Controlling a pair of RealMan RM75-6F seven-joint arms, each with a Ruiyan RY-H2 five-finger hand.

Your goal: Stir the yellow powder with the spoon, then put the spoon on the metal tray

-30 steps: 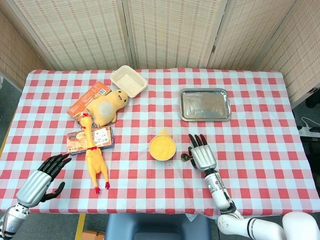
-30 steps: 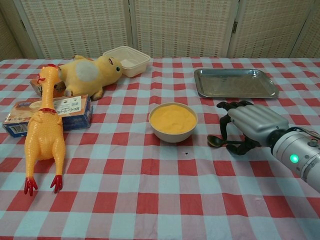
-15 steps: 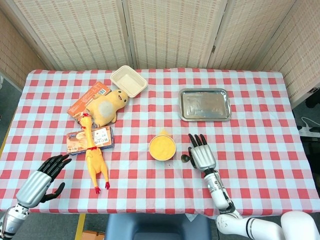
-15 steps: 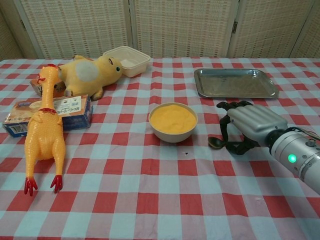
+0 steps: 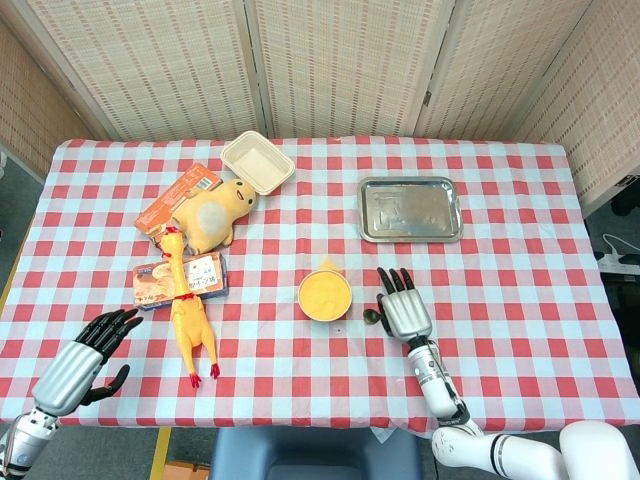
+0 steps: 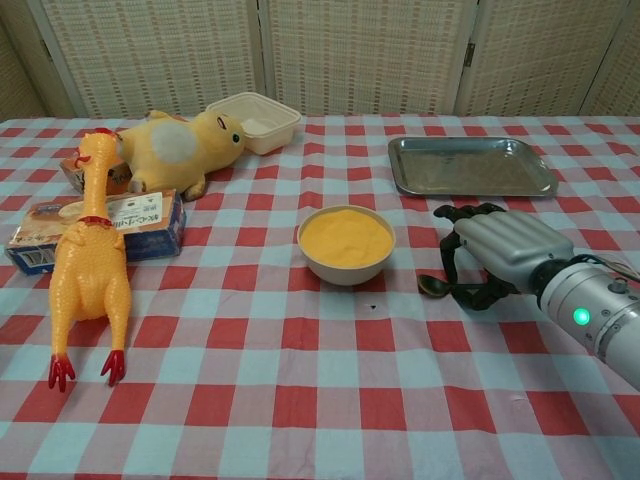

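While one right hand [image 6: 497, 252] curls onto one spoon [image 6: 433, 286], one bowl [image 6: 345, 245] and one tray [image 6: 470, 165] sit nearby.

The right hand [image 6: 497, 253] had a smooth silver-grey back and black fingers [image 6: 462, 213]; its silver cylindrical wrist carried a small green light. The left hand [image 5: 88, 355] had the same silver and black colours.

A rubber chicken [image 6: 88, 268] lies lengthwise on the checked tablecloth [image 6: 300, 400], far to the left of the right hand on the side away from the metal tray. Its neck crosses a flat printed box [image 6: 110, 227]. Behind them a yellow plush toy [image 6: 185, 148] lies on its side against an orange packet [image 5: 175, 197], with an open pale takeaway container [image 6: 255, 120] touching its head, further back.
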